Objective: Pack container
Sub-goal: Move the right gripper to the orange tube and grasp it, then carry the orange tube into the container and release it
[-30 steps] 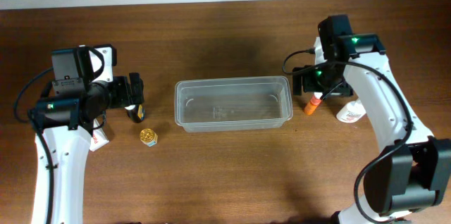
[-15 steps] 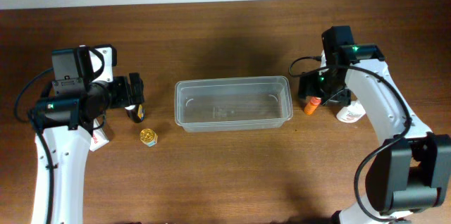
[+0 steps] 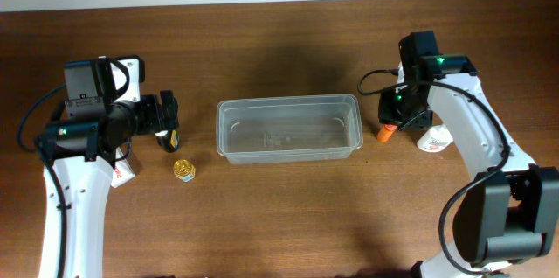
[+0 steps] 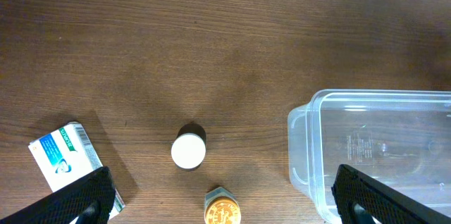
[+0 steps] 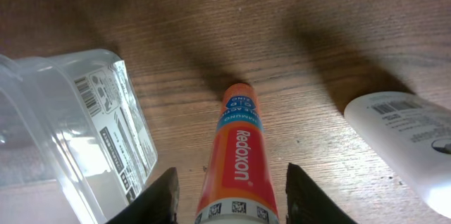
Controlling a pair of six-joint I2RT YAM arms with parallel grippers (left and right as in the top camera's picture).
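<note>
Tub (image 3: 288, 129) sits mid-table. Right claw (image 5: 232, 175) is spread around an orange tube (image 5: 237, 139) at the tub's 3 o'clock, fingers not touching it, with a white bottle (image 5: 405, 136) just past that. Left claw (image 4: 222, 178) is spread wide at 9 o'clock, over a white-capped bottle (image 4: 189, 150) and a gold-lidded jar (image 4: 222, 211).

"Redoxon" in white letters down the orange tube (image 5: 236, 160)
</note>
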